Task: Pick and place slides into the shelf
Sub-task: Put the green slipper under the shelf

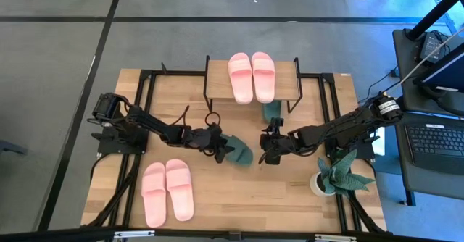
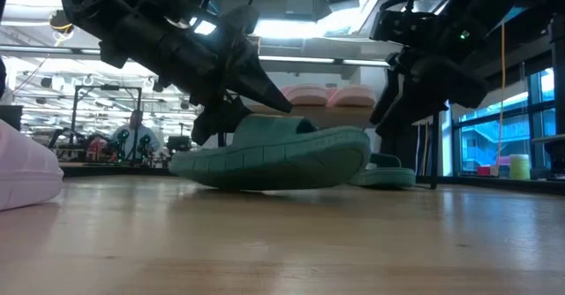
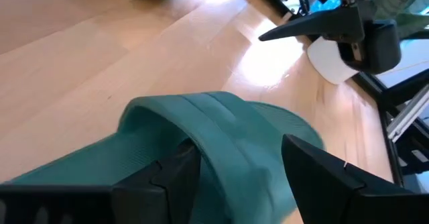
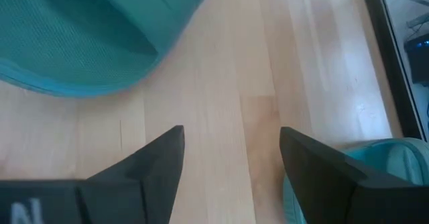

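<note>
The left gripper (image 1: 223, 147) is opening around a green slide (image 1: 238, 150) at mid-table, while the right gripper (image 1: 267, 146) hovers just beside it, fingers spread and empty.

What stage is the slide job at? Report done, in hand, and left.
Done: one light pink rubbery pair sits on the small wooden-topped shelf.
In hand: the left gripper has its fingers around a dark green slide; the right gripper is open beside it.
Left: the other green slide and the pink pair on the table.
</note>
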Controlling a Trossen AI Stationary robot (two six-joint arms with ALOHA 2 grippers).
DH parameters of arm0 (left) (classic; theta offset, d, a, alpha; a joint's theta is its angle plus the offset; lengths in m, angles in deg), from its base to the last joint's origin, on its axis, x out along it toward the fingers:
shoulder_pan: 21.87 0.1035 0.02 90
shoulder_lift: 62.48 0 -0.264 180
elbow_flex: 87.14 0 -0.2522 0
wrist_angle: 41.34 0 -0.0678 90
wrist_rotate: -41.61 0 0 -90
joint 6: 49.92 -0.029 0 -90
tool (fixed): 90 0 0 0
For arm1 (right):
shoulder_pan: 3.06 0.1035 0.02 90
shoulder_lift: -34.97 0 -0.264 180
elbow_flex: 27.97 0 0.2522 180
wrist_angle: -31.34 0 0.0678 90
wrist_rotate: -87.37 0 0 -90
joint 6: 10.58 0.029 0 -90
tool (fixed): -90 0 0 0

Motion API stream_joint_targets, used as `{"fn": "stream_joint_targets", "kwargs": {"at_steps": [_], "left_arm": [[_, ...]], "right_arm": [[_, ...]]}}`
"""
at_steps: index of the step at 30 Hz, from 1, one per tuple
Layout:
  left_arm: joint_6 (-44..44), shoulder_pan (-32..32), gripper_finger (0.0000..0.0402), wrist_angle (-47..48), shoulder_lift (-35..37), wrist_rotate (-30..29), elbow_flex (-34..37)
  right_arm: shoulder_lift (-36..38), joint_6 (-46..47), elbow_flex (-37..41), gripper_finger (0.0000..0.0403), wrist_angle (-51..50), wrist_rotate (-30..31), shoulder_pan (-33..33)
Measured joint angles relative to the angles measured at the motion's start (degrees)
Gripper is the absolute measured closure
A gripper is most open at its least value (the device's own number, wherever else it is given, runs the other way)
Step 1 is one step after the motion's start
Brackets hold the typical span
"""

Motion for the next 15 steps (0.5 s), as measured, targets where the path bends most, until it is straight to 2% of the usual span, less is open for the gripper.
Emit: {"fn": "stream_joint_targets", "kwargs": {"at_steps": [10, 15], "left_arm": [[0.05, 0.0, 0.0167, 2.53, 0.78, -0.06, 0.04], [-3.52, 0.0, 0.0166, 2.5, 4.92, 5.27, 0.04]], "right_arm": [[0.0, 0.02, 0.02, 0.0157, 0.01, 0.0, 0.0], [0.0, -0.08, 0.11, 0.0157, 3.82, -0.11, 0.05]]}}
